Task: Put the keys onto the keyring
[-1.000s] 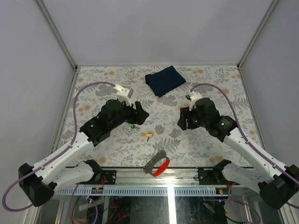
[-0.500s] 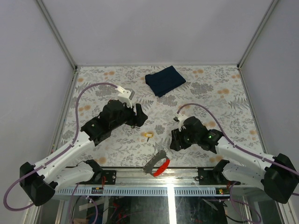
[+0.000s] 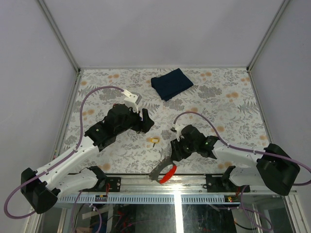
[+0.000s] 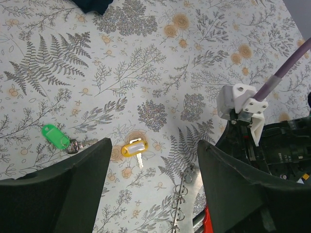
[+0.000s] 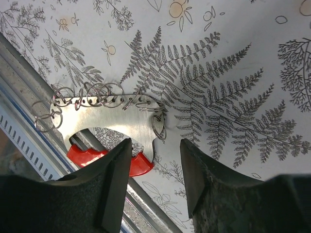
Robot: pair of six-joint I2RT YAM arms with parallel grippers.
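Step in hand: the reach for the keyring; neither key is on it yet, so by my reading the task is at its start.
Next move: the right claw (image 5: 155, 147) needs to drop and pinch the plate's 3 o'clock end without catching the fine loops. That would steady it so a key can be brought over.
Keyring (image 5: 124, 124): one, lying at the 6 o'clock edge of the surface (image 3: 218, 97). It is a flat metal plate with a row of small wire rings (image 5: 92, 94) along its far side, too tangled to count. Its one red tag (image 5: 85, 154) hangs over the rail.
Right claw: one, released, with jaws apart over the plate's end and nothing pinched between them.
Yellow key (image 4: 134, 147): one, near the middle of the surface, at 12 o'clock from the keyring and clear of it.
Green key (image 4: 56, 136): one, at 9 o'clock from the yellow key and apart from it.
Left claw (image 4: 154, 144): one, released and empty, hanging above both keys.
Dark blue cloth (image 3: 171, 83): one, folded, at the 12 o'clock end, well apart from everything else.
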